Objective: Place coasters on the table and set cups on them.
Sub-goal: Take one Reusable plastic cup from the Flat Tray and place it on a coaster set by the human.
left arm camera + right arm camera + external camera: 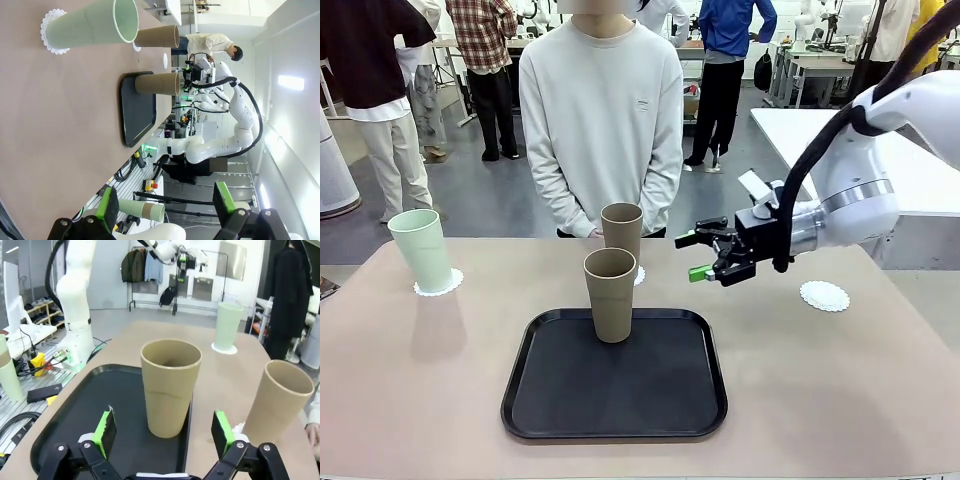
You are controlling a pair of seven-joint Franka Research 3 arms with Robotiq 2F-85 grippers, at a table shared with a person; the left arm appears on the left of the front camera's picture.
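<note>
Nearby, black tray (560,400) under brown cup (610,296)

Mint green cup (422,249) and two brown cups (610,293) noted; lacy white coasters (824,295); black tray (614,400); beige table (840,390).

No writing, brand or number can be read in any view. The person's pale sweatshirt (601,110) carries a small chest mark, too tiny to make out.
</note>
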